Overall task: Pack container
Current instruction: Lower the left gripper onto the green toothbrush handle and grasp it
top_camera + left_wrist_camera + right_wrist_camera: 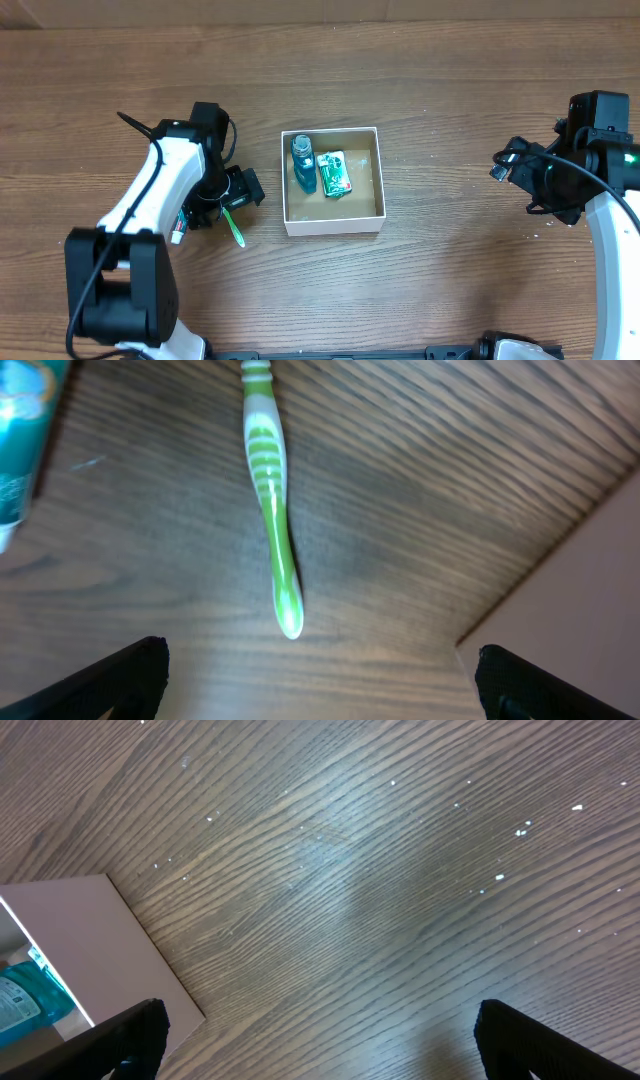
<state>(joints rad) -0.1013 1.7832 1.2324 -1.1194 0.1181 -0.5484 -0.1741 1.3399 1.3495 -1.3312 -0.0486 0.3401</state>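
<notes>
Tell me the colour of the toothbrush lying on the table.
Green with white stripes; the toothbrush shows best in the left wrist view.

The left arm has white shells between black joint housings, and a thin black cable runs along it. The right arm matches, with a small green light. The left gripper and the right gripper have matte black fingers.

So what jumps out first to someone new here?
The white-walled container at centre, with a blue bottle and green packet lying toward its left side. Just left of it, a green toothbrush lies on the table under the open left gripper. The right gripper hangs open at far right.
</notes>
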